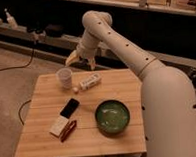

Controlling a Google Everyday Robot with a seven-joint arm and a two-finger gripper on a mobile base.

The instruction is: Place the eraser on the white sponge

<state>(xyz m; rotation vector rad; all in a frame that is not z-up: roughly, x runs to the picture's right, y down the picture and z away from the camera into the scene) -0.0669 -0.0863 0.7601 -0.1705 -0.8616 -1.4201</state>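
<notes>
The eraser [69, 107], a flat black block, lies on the wooden table [117, 87] left of centre. The white sponge [58, 126], a small cream pad, lies just in front of it near the front left, with a red clip-like item [68, 130] against its right side. My gripper [79, 59] hangs above the table's back edge, behind the cup and the tube, well away from the eraser and holding nothing that I can see.
A clear plastic cup [65, 77] stands at the back left. A white labelled tube [89, 82] lies beside it with a small white ball [75, 89] nearby. A green bowl [113, 117] sits at the front right. My arm [141, 65] arches over the right side.
</notes>
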